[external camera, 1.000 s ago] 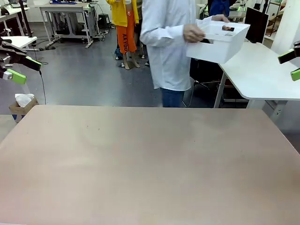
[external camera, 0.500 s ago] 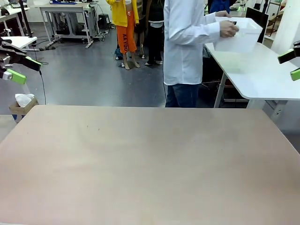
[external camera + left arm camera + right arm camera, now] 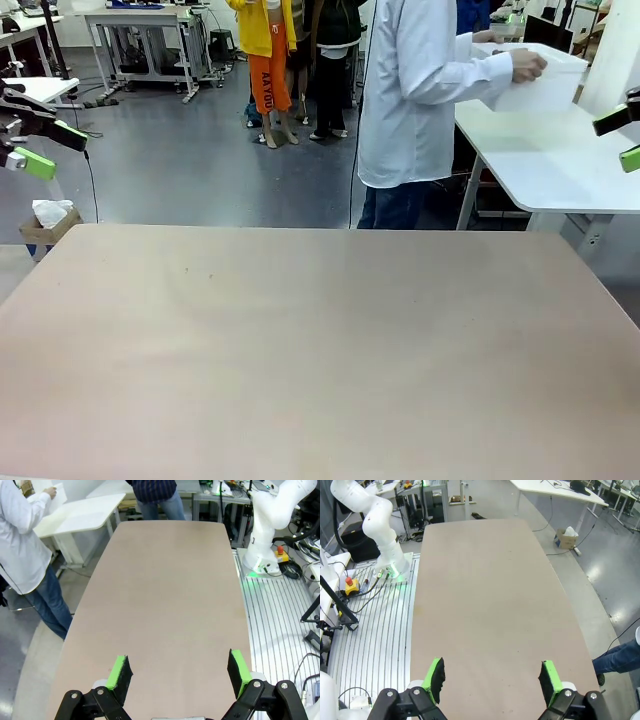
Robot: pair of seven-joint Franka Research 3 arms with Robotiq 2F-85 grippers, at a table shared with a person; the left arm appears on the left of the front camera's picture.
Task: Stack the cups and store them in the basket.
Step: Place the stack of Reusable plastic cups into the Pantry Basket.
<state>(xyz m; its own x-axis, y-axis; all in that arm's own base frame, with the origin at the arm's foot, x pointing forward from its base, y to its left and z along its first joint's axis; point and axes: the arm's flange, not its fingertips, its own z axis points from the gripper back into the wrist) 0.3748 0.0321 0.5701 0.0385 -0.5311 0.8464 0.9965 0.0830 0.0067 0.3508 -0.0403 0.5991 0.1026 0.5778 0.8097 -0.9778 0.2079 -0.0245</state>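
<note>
The basket (image 3: pixel 545 85), a white plastic bin, is in the hands of a person in a white shirt (image 3: pixel 420 90) beyond the far edge, over a white side table (image 3: pixel 550 160) at the back right. In the left wrist view the basket (image 3: pixel 56 494) shows partly at the top left. The cups are out of view. My left gripper (image 3: pixel 52 148) hangs open at the left edge, high above the floor beside the table. At the right edge my right gripper (image 3: pixel 622 138) is open too. Each wrist view looks down on the bare tabletop, with the left gripper (image 3: pixel 179 672) and right gripper (image 3: pixel 492 679) wide open and holding nothing.
The tan table (image 3: pixel 320 350) carries nothing. A small cardboard box (image 3: pixel 48 222) with paper sits on the floor at the far left. Other people stand farther back in the room. The arm bases (image 3: pixel 267 535) (image 3: pixel 380 525) stand at the table's near side.
The person has turned and carried the basket to the right, away from my table, bringing it over the white side table. Neither arm has moved.
</note>
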